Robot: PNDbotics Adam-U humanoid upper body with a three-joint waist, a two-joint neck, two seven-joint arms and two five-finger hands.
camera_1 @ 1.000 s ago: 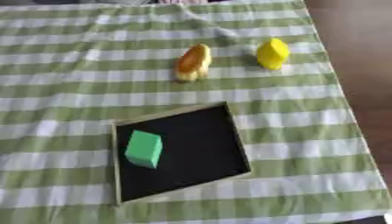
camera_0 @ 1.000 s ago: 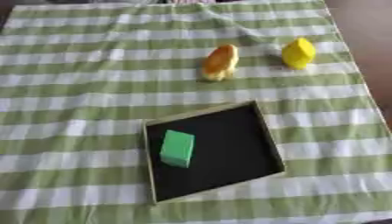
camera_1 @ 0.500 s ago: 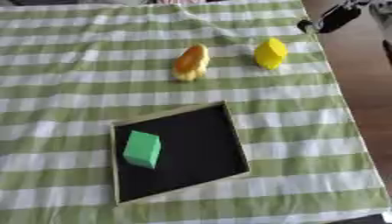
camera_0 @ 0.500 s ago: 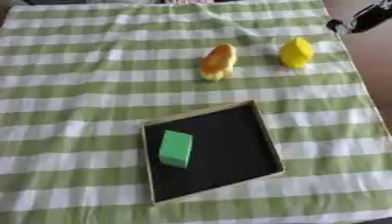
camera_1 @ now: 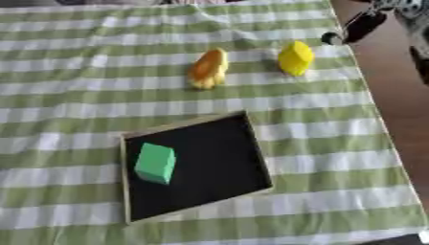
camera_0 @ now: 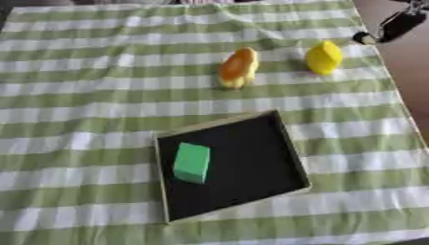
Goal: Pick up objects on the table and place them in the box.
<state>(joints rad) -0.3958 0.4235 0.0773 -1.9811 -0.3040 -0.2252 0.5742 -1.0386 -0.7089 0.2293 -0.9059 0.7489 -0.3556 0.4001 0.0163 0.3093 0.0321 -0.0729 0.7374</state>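
One green block (camera_0: 192,162) inside box (camera_0: 289,143).

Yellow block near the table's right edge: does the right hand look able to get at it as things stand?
Probably yes. The right hand shows at the upper right corner, just beyond the yellow block, with only bare striped cloth between them. The orange object lies on the block's far side, clear of that approach.

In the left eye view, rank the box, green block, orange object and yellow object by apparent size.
1. Box.
2. Green block.
3. Orange object and yellow object: too alike to rank, and both lie farther from the camera.
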